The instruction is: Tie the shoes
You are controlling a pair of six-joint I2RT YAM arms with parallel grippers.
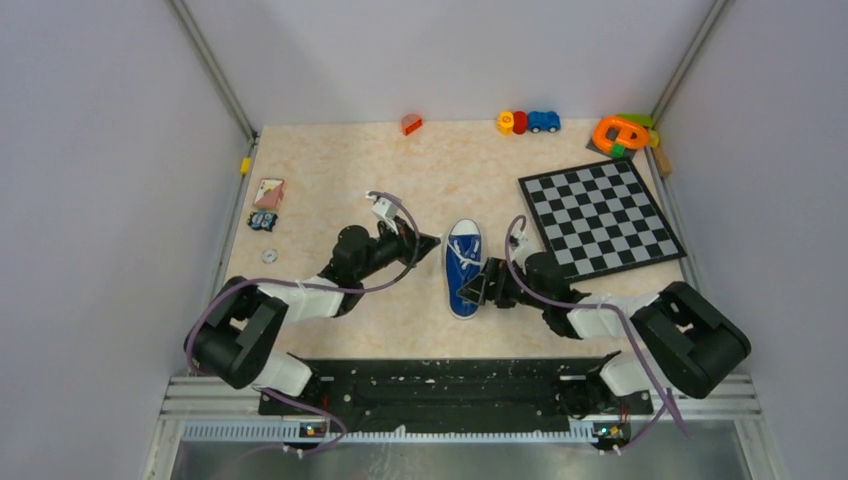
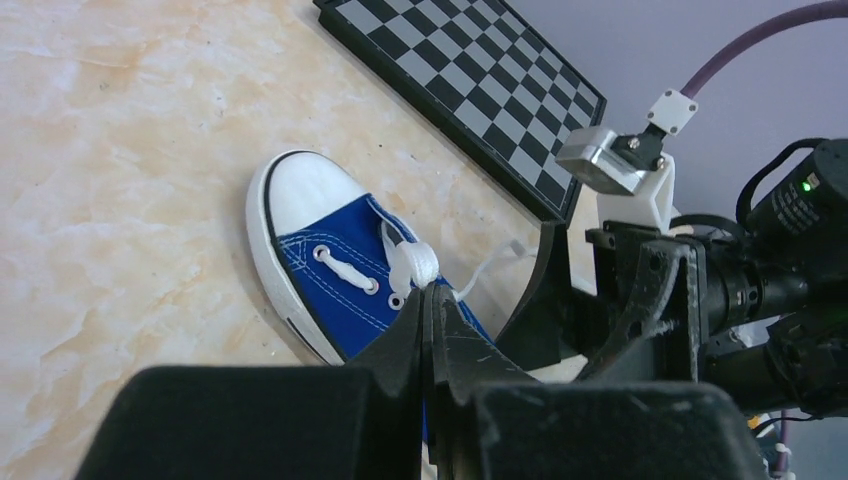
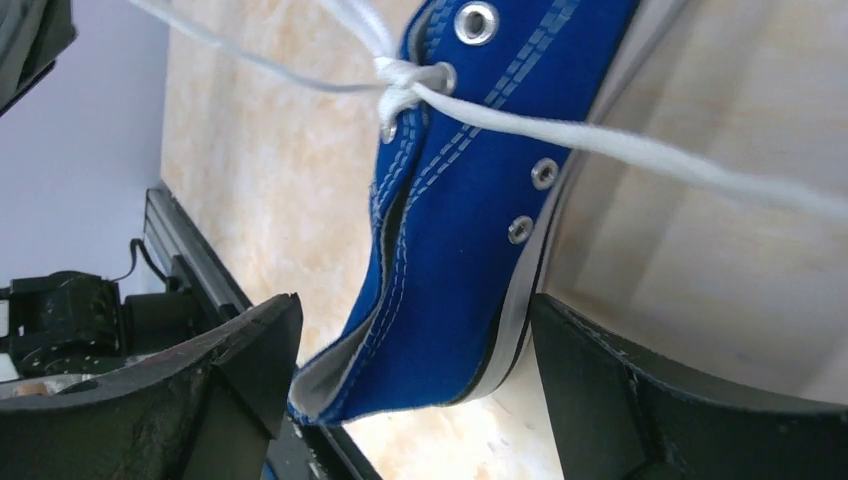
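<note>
The blue canvas sneaker (image 1: 462, 268) lies mid-table with its white toe cap pointing away from the arms. My left gripper (image 1: 432, 243) is at the shoe's left side. In the left wrist view this gripper (image 2: 432, 292) is shut on a white lace (image 2: 415, 262) just above the blue upper (image 2: 340, 290). My right gripper (image 1: 478, 290) is at the shoe's heel. In the right wrist view it (image 3: 415, 370) is open, with the jaws on either side of the heel (image 3: 460, 280). The laces are crossed in a knot (image 3: 400, 80), and one strand (image 3: 650, 150) runs off to the right.
A chessboard (image 1: 600, 215) lies right of the shoe. Toys line the back edge: an orange piece (image 1: 411, 124), a blue toy car (image 1: 543, 121), an orange ring (image 1: 620, 132). A card (image 1: 268, 192) and small bits (image 1: 263, 221) lie at the left.
</note>
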